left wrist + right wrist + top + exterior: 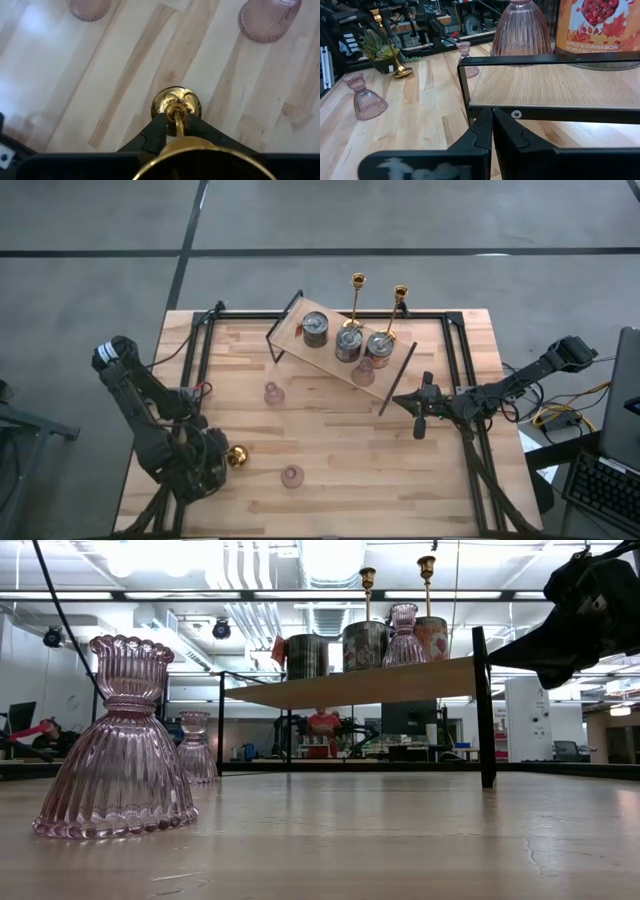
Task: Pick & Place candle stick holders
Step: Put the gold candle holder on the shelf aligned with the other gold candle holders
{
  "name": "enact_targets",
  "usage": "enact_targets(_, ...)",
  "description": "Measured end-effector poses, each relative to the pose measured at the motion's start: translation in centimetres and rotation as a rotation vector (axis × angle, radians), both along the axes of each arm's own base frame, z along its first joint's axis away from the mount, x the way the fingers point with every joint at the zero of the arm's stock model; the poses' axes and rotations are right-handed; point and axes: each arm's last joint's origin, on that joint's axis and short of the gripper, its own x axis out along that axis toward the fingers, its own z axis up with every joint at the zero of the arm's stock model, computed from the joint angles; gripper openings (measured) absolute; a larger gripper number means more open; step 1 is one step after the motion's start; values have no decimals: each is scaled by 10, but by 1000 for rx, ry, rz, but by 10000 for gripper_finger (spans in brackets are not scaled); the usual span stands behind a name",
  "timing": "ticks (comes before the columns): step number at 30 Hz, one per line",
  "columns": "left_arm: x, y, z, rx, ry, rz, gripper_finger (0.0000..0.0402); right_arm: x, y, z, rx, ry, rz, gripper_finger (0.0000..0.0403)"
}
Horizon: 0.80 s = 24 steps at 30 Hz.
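Note:
My left gripper (222, 459) at the near left is shut on a slim gold candlestick (237, 457), which also shows tilted in the right wrist view (390, 45). Two more gold candlesticks (357, 298) (398, 308) stand at the far edge of a wooden shelf (300, 345), with two squat round silvery holders (315, 329), one orange candle jar and one pink glass cup (364, 371). Two pink cups (273, 393) (292, 476) stand on the table on their wide bases. My right gripper (419, 420) is shut and empty, at about shelf height by the shelf's right end (520, 115). My left gripper pinches the candlestick's thin stem (178, 124) between its two fingertips, coming from above and pointing down. The round base (176, 101) is beyond the fingers, toward the table; the top cup (195, 157) is near the wrist. The candlestick is tilted; whether its base (402, 73) touches the table, I cannot tell.
The shelf stands on black metal frame legs (396, 380) across the far middle of the table. A small green plant (376, 46) shows behind the held candlestick. A black frame (205, 345) runs along the table's sides. Bare wood lies between the shelf and the near edge.

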Motion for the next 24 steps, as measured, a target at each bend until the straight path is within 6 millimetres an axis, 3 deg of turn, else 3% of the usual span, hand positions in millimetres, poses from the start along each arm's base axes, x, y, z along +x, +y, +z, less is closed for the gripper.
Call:
enact_targets(8,13,17,34,72,49,11,69,0,0,0,0,0,0,8)
enact_targets(14,39,53,69,160,56,72,70,0,0,0,0,0,0,8)
enact_targets(19,66,94,106,196,41,29,69,0,0,0,0,0,0,8)
enact_targets(24,81,151,149,248,-43,69,70,0,0,0,0,0,0,8)
